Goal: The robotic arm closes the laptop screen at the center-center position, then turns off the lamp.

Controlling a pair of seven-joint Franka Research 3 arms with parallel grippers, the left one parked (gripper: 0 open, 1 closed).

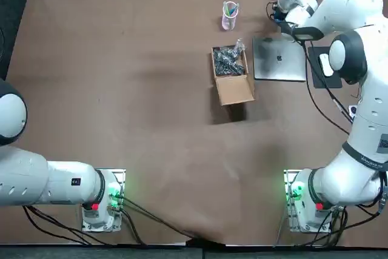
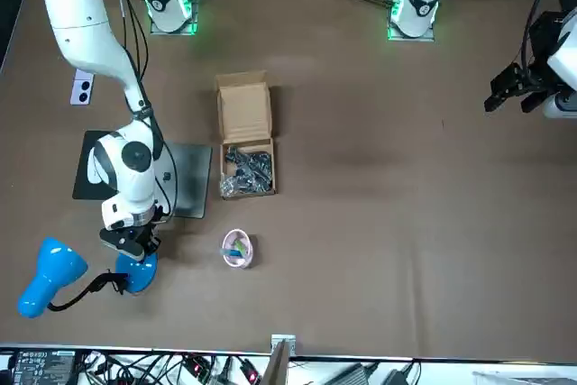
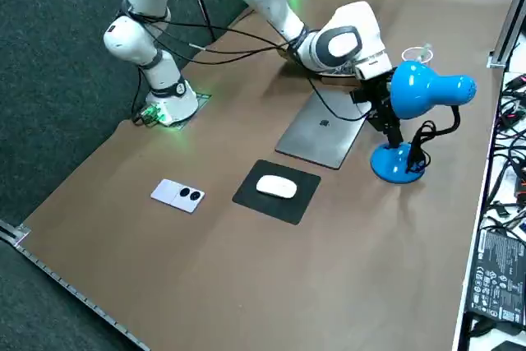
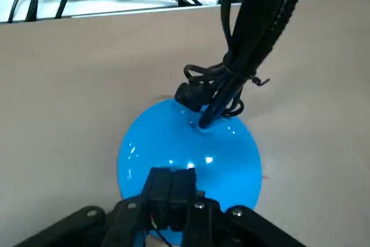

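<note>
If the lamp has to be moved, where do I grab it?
Probably the thin black neck just above the blue base, approached from the laptop side: the domed base and head look too wide. The right gripper, shut, sits over the base.

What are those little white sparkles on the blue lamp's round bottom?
Right wrist view: glare, room light bouncing off the shiny lamp base, where the right gripper sits, jaws shut. Top view: the cardboard box throws a dark shadow on the table.
</note>
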